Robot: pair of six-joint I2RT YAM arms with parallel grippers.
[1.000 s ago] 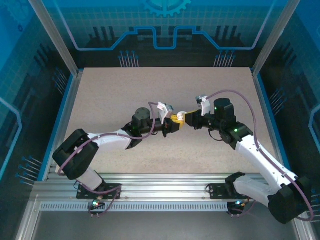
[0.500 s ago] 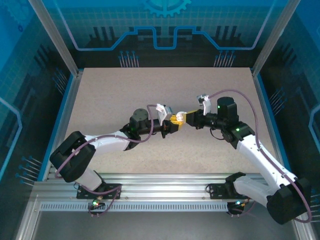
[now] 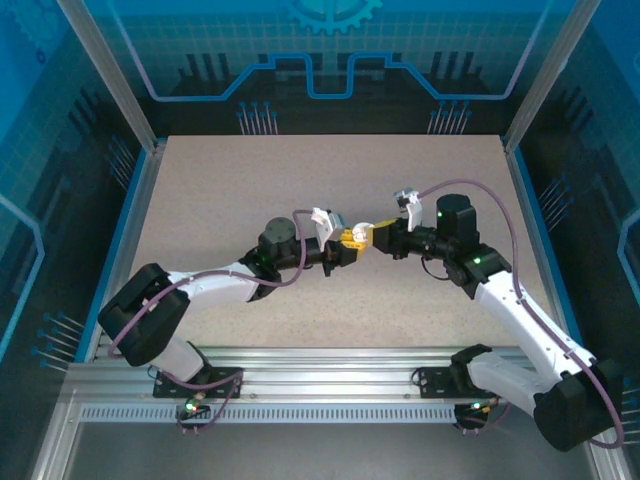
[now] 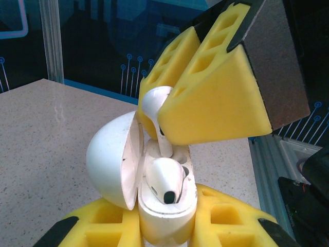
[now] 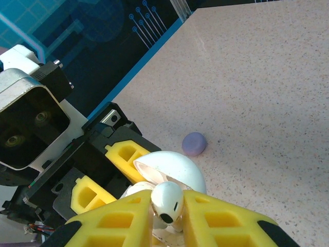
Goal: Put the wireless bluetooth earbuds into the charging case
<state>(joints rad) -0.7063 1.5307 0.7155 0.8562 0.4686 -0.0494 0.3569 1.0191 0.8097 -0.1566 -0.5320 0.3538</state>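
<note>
Your left claw (image 4: 167, 229) is clamped on the open white case (image 4: 110, 154), held over the counter (image 5: 267, 77), with one earbud (image 4: 165, 181) seated. Your right claw (image 5: 167, 218) pinches the second earbud (image 5: 165, 199), its stem at the empty socket. Next, likely: push it straight in, then let go.

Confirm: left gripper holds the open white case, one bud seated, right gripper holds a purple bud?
The bud in the right gripper is white, not purple, per the right wrist view. Otherwise correct: left gripper holds the open white case and seated bud.
</note>
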